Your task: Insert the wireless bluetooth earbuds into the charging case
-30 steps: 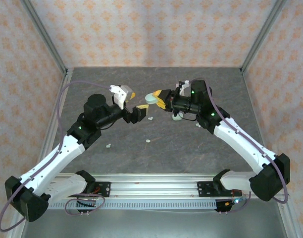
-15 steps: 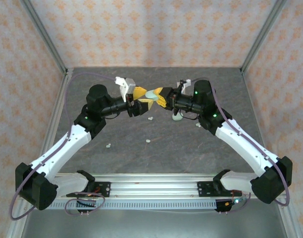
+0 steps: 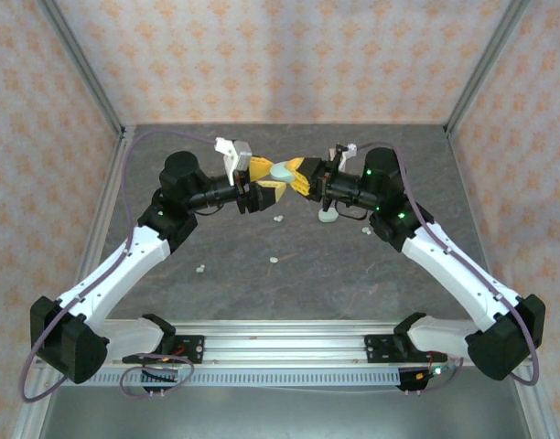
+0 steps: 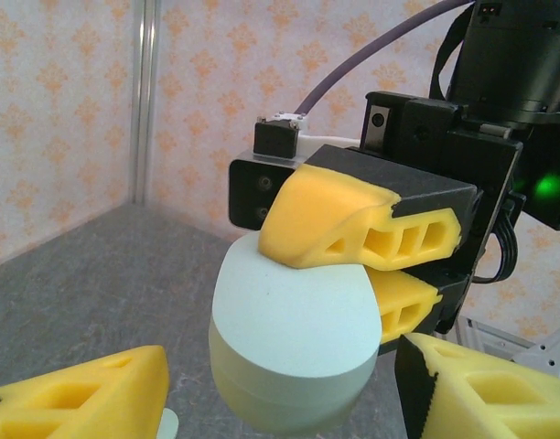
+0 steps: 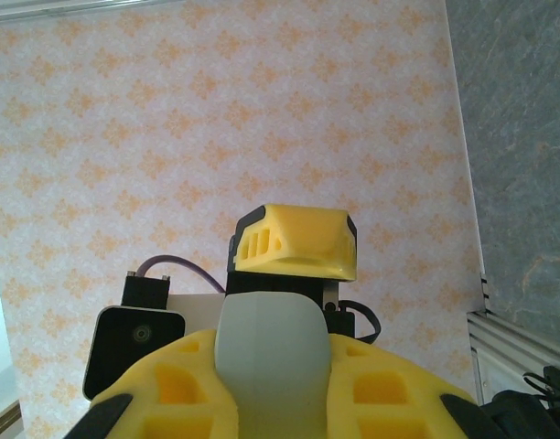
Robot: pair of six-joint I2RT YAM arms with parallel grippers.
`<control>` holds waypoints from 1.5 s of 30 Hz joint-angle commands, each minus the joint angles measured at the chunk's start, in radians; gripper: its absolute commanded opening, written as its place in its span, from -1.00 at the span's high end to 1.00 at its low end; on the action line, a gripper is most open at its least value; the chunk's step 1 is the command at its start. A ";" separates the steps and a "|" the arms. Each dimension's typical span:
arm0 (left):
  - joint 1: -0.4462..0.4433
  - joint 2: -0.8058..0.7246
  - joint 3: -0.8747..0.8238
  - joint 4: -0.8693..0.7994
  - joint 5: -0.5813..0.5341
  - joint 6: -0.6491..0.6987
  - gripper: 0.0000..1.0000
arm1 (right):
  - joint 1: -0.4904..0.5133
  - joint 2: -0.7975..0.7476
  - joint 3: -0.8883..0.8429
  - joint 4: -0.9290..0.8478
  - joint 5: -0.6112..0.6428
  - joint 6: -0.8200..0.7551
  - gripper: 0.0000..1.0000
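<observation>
The charging case [image 3: 282, 171], a closed mint oval, hangs in the air above the table's far middle, with my right gripper [image 3: 303, 178] shut on it. In the right wrist view the case [image 5: 266, 347] sits between my yellow fingers [image 5: 390, 402]. My left gripper [image 3: 266, 180] faces it from the left, and its jaws stand on either side of the case [image 4: 298, 338] with a narrow gap showing on each side. Four earbuds lie on the table: one [image 3: 278, 219] below the grippers, one [image 3: 274, 260] nearer, one to the left, and one to the right.
A second mint case [image 3: 328, 216] lies on the grey table [image 3: 262, 302] under my right wrist. Patterned walls and metal posts [image 3: 111, 119] close the table in on three sides. The two grippers are almost touching each other.
My left arm has swung right and up to the held case, and its jaws have narrowed around it. The right gripper has kept its hold and barely moved.
</observation>
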 commanded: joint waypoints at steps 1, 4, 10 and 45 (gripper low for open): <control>0.009 -0.002 0.001 0.064 0.022 -0.014 -0.31 | -0.001 -0.021 0.021 0.046 -0.030 0.039 0.72; 0.009 0.003 0.010 0.060 0.026 -0.010 -0.26 | -0.002 -0.018 0.025 0.047 -0.035 0.039 0.72; 0.010 0.021 0.026 0.061 0.039 -0.011 -0.18 | -0.002 -0.019 0.024 0.052 -0.042 0.043 0.72; 0.004 0.046 0.037 0.119 0.042 -0.057 -0.37 | 0.000 -0.008 -0.005 0.081 -0.085 0.052 0.72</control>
